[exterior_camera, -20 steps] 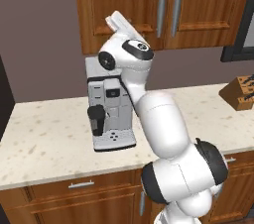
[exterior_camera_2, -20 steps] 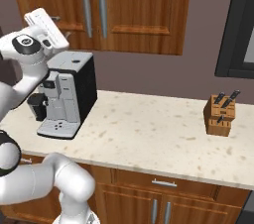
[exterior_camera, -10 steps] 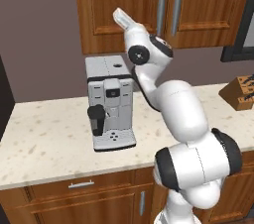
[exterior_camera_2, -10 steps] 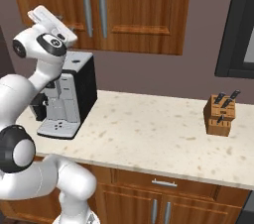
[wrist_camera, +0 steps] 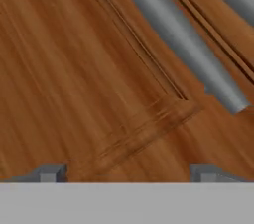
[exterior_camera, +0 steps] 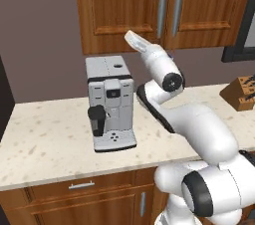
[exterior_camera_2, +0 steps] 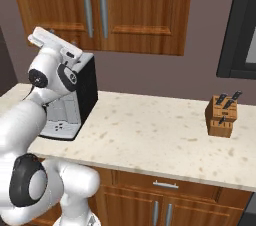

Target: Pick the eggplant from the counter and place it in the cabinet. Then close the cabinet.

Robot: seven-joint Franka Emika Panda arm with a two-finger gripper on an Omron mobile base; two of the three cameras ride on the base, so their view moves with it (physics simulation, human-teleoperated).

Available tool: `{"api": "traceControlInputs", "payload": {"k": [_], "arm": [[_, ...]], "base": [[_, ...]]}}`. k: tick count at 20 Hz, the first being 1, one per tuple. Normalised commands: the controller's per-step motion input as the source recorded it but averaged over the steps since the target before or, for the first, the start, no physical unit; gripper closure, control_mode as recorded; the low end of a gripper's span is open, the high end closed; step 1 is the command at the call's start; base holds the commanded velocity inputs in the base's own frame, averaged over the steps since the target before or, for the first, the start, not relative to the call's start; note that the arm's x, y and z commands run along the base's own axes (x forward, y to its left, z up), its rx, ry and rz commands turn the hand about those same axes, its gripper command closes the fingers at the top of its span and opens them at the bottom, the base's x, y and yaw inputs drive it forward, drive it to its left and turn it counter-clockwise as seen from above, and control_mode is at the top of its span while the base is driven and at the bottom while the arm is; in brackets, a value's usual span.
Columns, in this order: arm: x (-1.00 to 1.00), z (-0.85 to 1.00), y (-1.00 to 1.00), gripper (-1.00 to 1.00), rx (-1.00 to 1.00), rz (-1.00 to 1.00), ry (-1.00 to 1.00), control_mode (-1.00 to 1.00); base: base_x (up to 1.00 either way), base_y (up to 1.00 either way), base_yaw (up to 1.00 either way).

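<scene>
Fingers [wrist_camera: 127, 172] spread wide and empty, right up against the closed cabinet [wrist_camera: 74, 69] door with its handle [wrist_camera: 178, 39] just off to one side, no eggplant to be seen, so I'd back off straight without snagging that bar.

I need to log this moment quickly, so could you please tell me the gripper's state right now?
Gripper: open, fingers spread wide and holding nothing, facing the closed cabinet door.
</scene>
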Motion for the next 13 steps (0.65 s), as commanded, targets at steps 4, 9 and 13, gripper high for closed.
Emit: {"api": "traceControlInputs", "payload": {"k": [4,9,13], "arm": [[-1.00,0.50,-0.18,-1.00,-0.14,0.13,0.00,-1.00],[-1.00,0.71,-0.29,-1.00,-0.12,0.08,0.00,-1.00],[-1.00,0.42,-0.23,-1.00,-0.13,0.04,0.07,-1.00]], "base": [[0.00,0.00,0.00],[0.00,0.00,0.00],[0.00,0.00,0.00]]}}
